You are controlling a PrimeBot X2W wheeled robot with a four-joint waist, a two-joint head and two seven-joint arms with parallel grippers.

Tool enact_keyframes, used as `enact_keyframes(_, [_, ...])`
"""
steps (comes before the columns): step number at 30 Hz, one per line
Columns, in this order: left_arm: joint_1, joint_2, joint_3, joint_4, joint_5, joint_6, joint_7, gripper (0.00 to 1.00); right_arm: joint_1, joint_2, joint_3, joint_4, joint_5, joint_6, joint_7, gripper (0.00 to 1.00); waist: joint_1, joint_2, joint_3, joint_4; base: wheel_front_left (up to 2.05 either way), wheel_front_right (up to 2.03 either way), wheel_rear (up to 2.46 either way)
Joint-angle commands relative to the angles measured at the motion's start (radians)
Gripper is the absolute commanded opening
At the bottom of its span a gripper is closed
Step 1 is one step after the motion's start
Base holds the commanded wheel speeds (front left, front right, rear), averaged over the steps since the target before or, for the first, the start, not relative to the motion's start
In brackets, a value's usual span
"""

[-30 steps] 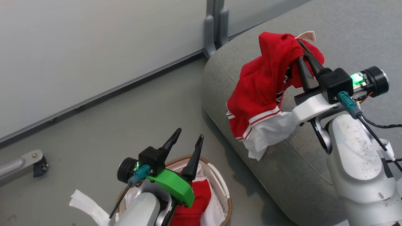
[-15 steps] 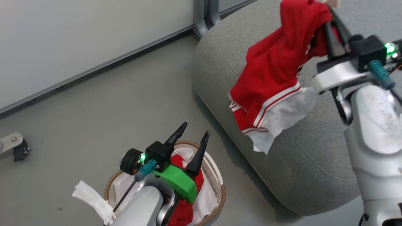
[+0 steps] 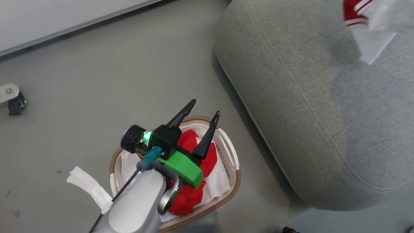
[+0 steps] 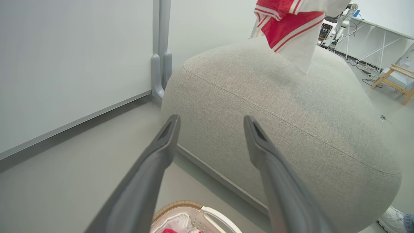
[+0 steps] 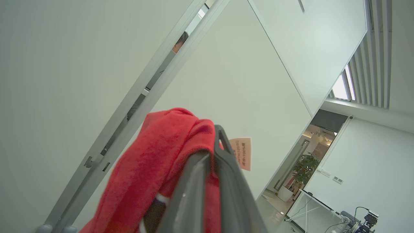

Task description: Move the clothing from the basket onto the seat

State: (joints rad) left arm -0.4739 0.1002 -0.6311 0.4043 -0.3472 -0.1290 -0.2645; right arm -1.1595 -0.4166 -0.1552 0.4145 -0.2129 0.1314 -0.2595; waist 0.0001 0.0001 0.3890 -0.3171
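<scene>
Right gripper [image 5: 215,142] has its fingers pinched on a red garment [image 5: 161,155] hanging over the seat [image 3: 291,97] — left gripper [image 3: 205,107] fingers spread wide above the basket [image 3: 234,181], more clothing [image 3: 187,197] inside.

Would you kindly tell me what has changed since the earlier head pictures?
The head camera has swung, so the whole picture shifted. The right gripper, still shut on the red garment, appears to have carried it from the near edge of the seat further in over it. The left gripper stays open above the basket, more clothing inside.
</scene>
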Motion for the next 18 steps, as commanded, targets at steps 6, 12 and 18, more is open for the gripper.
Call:
enact_keyframes(6, [-0.080, 0.021, 0.006, -0.048, 0.038, -0.003, 0.000, 1.00, -0.074, -0.010, -0.056, 0.078, -0.038, -0.001, 0.004, 0.00, -0.0001, -0.0001, 0.207, 0.102, 0.00, 0.00, 0.00])
enact_keyframes(12, [-0.107, 0.035, 0.014, -0.053, 0.059, -0.003, 0.000, 1.00, -0.015, 0.043, -0.145, 0.182, -0.084, -0.001, -0.005, 0.00, -0.0001, -0.0001, 0.275, 0.123, 0.00, 0.00, 0.00])
enact_keyframes(18, [-0.103, 0.058, 0.034, -0.056, 0.074, -0.001, 0.000, 1.00, 0.068, 0.103, -0.215, 0.241, -0.112, -0.001, -0.007, 0.00, -0.0001, -0.0001, 0.314, 0.113, 0.00, 0.00, 0.00])
